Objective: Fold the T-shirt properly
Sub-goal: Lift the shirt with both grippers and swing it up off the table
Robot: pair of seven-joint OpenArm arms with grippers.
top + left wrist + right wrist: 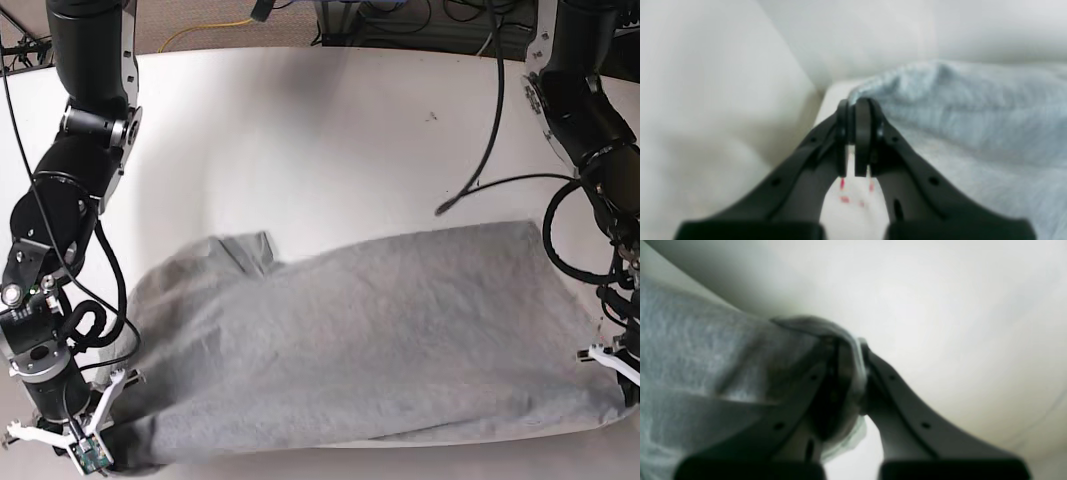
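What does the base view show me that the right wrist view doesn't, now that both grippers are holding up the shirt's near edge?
Only the base view shows the whole T-shirt with its near edge held up over the white table, a sleeve folded at its far left, both arms, the left gripper at the shirt's right corner, and a loose black cable. Only the right wrist view shows the right gripper shut on a bunched hem, cloth wrapped around one finger. Both show grey cloth at that gripper and the bare table beside it.
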